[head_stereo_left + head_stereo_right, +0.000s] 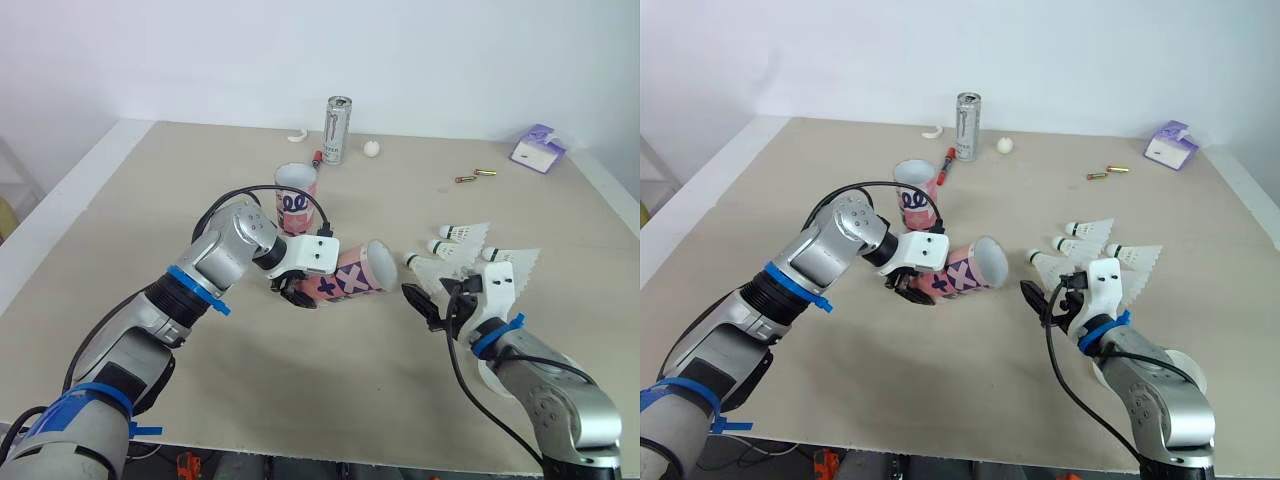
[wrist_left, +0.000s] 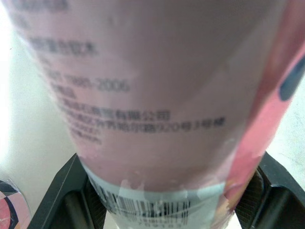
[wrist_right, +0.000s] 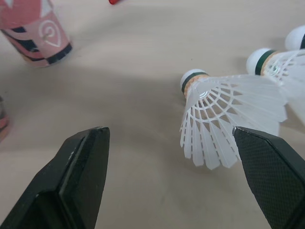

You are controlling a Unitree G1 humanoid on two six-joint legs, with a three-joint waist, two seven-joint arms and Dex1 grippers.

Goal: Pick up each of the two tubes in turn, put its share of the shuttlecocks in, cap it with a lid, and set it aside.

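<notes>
Left gripper (image 1: 295,290) clamped around the pink tube (image 1: 355,272), tube on its side mid-table (image 1: 150,200), its back end hidden by the claw, mouth facing the right gripper (image 1: 422,306), that claw wide open holding nothing, white shuttlecock (image 3: 224,119) just ahead, second tube (image 1: 296,198) standing behind.

Bare table (image 1: 300,390) between gripped tube (image 1: 352,274) and right pincer (image 1: 424,306), shuttlecocks (image 1: 462,243) clustered beyond, upright tube (image 1: 296,198) farther back.
</notes>
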